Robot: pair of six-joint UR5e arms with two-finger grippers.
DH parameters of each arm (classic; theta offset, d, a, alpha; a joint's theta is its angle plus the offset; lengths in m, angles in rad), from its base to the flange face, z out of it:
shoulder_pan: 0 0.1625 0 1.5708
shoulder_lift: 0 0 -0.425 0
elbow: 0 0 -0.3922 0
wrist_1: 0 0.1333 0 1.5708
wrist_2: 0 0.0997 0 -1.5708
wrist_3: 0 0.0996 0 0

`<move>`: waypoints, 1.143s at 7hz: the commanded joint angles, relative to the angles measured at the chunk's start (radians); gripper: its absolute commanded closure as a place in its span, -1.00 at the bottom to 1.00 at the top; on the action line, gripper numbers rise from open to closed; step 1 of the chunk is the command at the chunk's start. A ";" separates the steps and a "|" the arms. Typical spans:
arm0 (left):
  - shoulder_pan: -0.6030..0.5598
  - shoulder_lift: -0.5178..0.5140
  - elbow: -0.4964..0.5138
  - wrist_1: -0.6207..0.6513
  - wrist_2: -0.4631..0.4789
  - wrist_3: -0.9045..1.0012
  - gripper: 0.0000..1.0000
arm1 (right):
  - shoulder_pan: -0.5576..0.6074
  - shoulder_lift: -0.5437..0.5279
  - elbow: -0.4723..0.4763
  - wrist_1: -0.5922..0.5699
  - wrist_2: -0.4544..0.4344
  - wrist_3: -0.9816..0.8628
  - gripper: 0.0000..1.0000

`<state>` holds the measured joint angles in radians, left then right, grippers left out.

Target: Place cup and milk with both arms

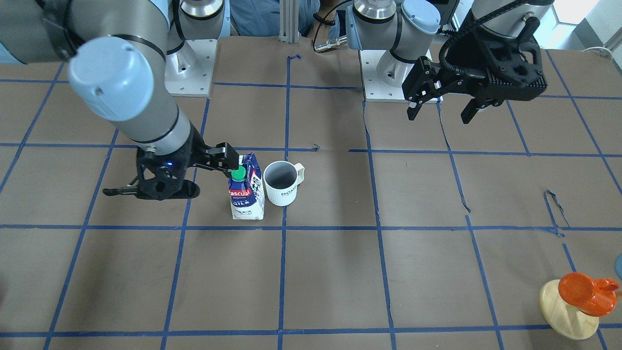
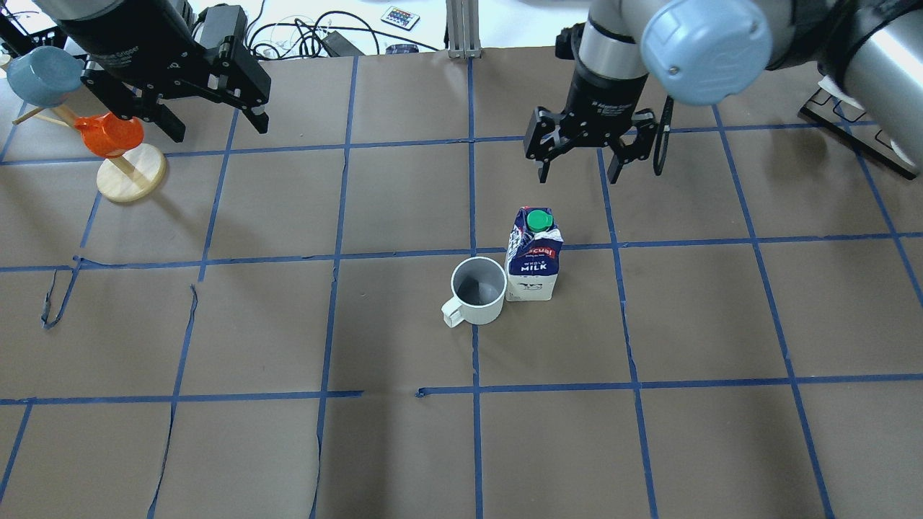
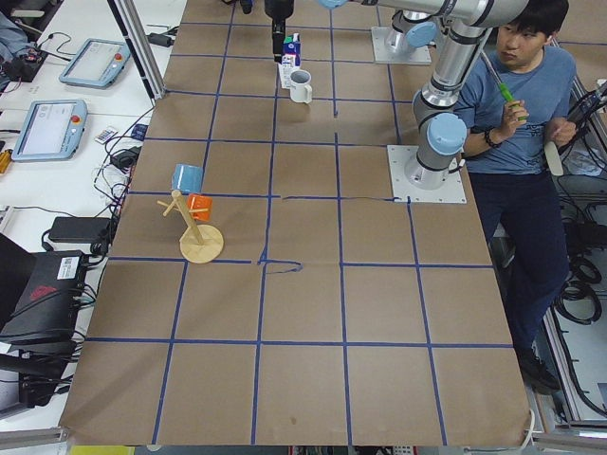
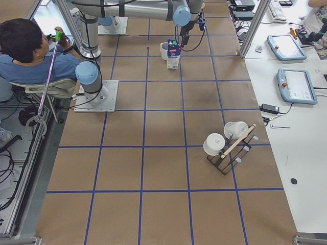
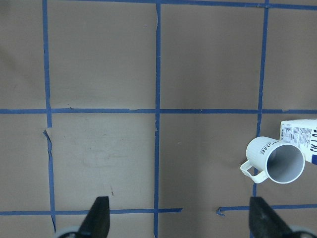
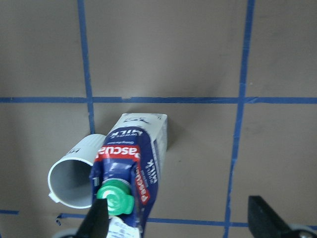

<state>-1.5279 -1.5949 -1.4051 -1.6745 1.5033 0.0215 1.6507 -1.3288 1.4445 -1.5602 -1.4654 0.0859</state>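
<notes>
Near the table's (image 2: 404, 447) middle, as I read it off my remote feeds:

1. Milk (image 2: 533, 256): small gable-top carton, dark blue over white, with a green round cap, a red band and "WHOLE MILK" lettering. It stands upright inside a square of the blue tape grid.

2. Cup (image 2: 477, 292): white ceramic mug with a grey interior and dark lettering on its side. It is upright, mouth up, with its single handle turned away from the carton. It stands just beside the milk on the robot's left; I cannot tell whether the two touch.

3. Right gripper (image 2: 578, 173): raised above the table on the far side of the carton. Its fingers are spread wide with nothing pinched. On my right wrist feed the green cap sits close to one fingertip (image 6: 99, 218).

4. Left gripper (image 2: 216, 126): well apart from both items, raised above the table on the robot's left. Its fingers are spread and hold nothing.

5. Wooden stand (image 2: 130, 180): carries an orange cup (image 2: 108, 135).
</notes>
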 commanded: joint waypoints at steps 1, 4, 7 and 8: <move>0.000 0.003 -0.002 -0.001 0.000 0.000 -1.00 | -0.074 -0.117 -0.007 0.032 -0.033 -0.032 -1.00; 0.000 0.003 -0.002 -0.001 0.000 0.000 -1.00 | -0.074 -0.161 0.000 0.029 -0.150 -0.092 -1.00; 0.000 -0.002 0.000 0.001 0.000 0.000 -1.00 | -0.081 -0.165 -0.001 0.028 -0.162 -0.103 -1.00; 0.000 -0.005 0.000 0.001 0.000 0.000 -1.00 | -0.092 -0.167 -0.001 0.031 -0.152 -0.104 -1.00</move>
<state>-1.5279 -1.5976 -1.4048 -1.6736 1.5030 0.0215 1.5685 -1.4934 1.4436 -1.5321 -1.6248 -0.0143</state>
